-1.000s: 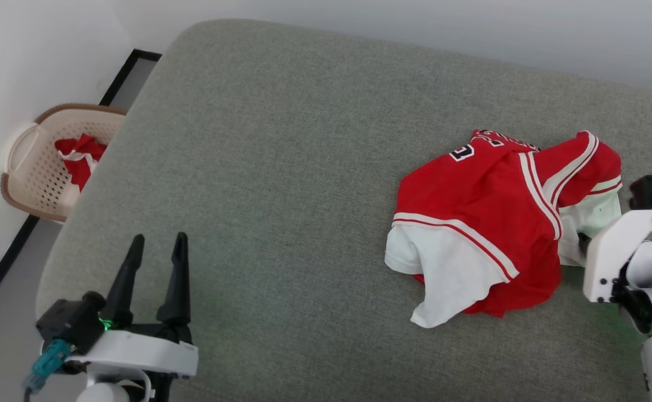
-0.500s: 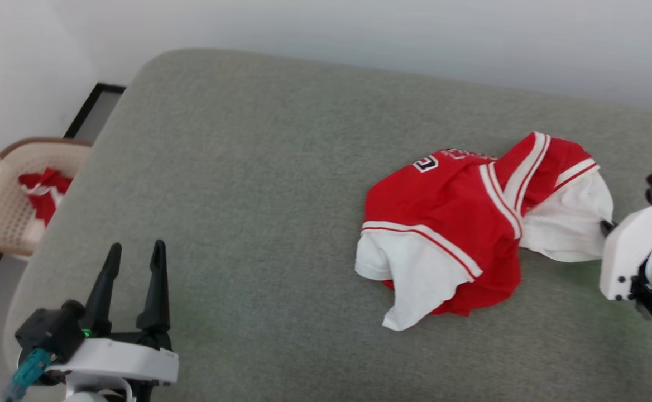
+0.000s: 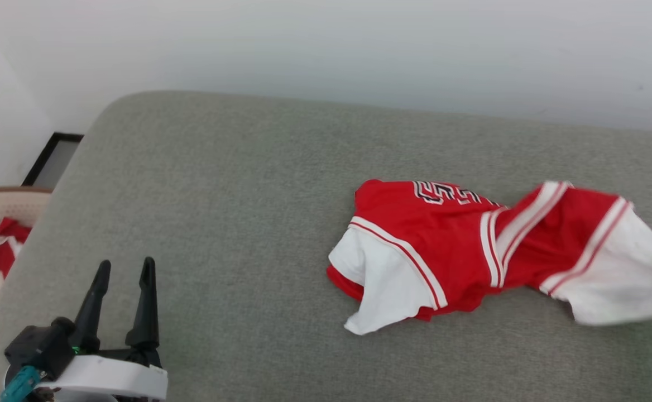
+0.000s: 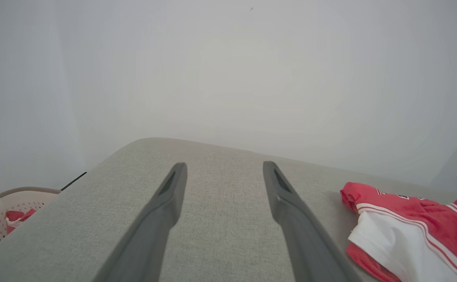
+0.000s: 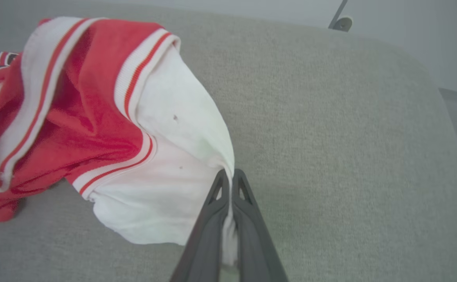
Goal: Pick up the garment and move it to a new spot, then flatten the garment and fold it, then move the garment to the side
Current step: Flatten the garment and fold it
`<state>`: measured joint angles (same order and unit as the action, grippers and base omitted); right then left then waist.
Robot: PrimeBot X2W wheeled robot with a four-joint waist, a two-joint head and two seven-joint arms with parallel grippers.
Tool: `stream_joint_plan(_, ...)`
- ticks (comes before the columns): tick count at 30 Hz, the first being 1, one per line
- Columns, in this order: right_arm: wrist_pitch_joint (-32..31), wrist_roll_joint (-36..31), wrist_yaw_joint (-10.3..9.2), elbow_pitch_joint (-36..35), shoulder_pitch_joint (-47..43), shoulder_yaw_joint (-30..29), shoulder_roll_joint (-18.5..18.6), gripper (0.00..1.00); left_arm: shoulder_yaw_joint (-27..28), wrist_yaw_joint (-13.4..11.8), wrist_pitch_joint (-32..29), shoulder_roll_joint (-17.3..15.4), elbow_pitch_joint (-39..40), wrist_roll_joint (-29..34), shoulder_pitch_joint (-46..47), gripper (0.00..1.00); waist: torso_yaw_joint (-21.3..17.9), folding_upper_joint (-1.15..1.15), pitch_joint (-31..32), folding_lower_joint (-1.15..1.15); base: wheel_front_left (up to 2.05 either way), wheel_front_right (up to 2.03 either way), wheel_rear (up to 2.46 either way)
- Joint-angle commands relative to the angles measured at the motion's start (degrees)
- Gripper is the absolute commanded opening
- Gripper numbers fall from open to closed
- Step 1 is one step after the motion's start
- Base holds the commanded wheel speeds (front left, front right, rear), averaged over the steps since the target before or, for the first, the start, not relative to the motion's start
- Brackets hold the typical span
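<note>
"Well, your right gripper [image 5: 229, 176] is pinched on only the edge of the white sleeve [image 5: 181, 149]."

"And the jersey [image 3: 449, 245]?"

"Stretched across the grey cushion [image 3: 220, 195], at three o'clock of your wide, empty left gripper [image 3: 125, 268]. Pull hard and that thin pinch may slip."

A grey fabric cushion [image 3: 220, 195] with rounded corners spans the scene, its far edge against a pale wall [image 3: 326, 50]. On its right half lies the garment [image 3: 454, 245], red, rumpled and stretched out from left to right. One white sleeve [image 3: 384, 282] lies at its near left end; the other sleeve [image 3: 610, 282] reaches toward the right edge. Black-and-white lettering [image 3: 443, 192] shows along its far side.
</note>
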<state>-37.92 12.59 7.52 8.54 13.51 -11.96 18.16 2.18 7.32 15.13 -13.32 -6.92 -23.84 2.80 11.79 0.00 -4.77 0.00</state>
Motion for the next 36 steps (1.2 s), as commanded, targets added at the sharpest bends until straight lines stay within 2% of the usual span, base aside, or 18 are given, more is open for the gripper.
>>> stream_joint_plan(1,-0.29,-0.40,-0.06,-0.48,-1.58,-0.95,-0.50,0.00,0.17,0.16,-0.01,-0.22,0.12,0.12,-0.70,1.00,-0.92,0.00,0.78,0.00,0.00,0.00,0.00)
stream_joint_plan(7,-1.20,-1.69,-0.06,-2.17,-7.74,-5.07,-3.25,0.00,-0.09,0.17,-0.01,-0.64,0.12,-0.06,-0.84,1.00,-1.90,0.00,1.11,0.00,0.00,0.00,0.00)
stream_joint_plan(14,1.21,-2.78,-0.06,1.78,-9.39,-6.41,-5.96,0.00,-1.33,0.18,-0.01,-1.23,-0.24,-0.54,-0.34,1.00,-2.71,0.00,0.93,0.00,0.00,0.00,0.00)
stream_joint_plan(15,1.63,-3.01,-0.06,2.27,-9.27,-6.40,-6.08,0.05,-1.69,0.18,0.00,-1.50,-0.40,-0.66,-0.27,1.00,-2.82,0.00,0.94,0.00,0.00,0.00,0.00)
stream_joint_plan(16,1.94,-3.16,-0.06,2.88,-9.01,-6.44,-6.41,0.25,-2.06,0.18,0.00,-1.70,-0.48,-0.80,-0.15,1.00,-2.92,0.00,0.94,0.00,0.00,0.00,0.00)
stream_joint_plan(17,2.61,-3.43,-0.06,3.83,-8.42,-6.30,-6.66,0.56,-2.41,0.18,0.00,-1.86,-0.50,-0.88,0.02,1.00,-3.01,0.00,0.91,0.00,0.00,0.00,0.00)
stream_joint_plan(18,3.31,-3.74,-0.06,4.56,-7.85,-6.08,-6.66,1.00,-2.81,0.18,0.00,-2.04,-0.57,-1.11,0.18,1.00,-3.11,0.00,0.92,0.00,0.00,0.00,0.00)
stream_joint_plan(27,6.60,-4.26,-0.06,7.99,-4.67,-3.47,-6.04,1.00,-6.33,0.18,-1.89,-4.58,0.03,-3.90,0.95,1.00,-4.58,0.00,1.83,0.00,0.00,0.00,0.00)
stream_joint_plan(36,9.46,-2.72,-0.06,2.82,-4.97,-2.42,-7.06,1.00,-11.07,0.19,-9.18,-8.74,4.09,-8.09,1.89,1.00,-6.97,0.00,3.04,0.00,0.00,0.00,0.00)
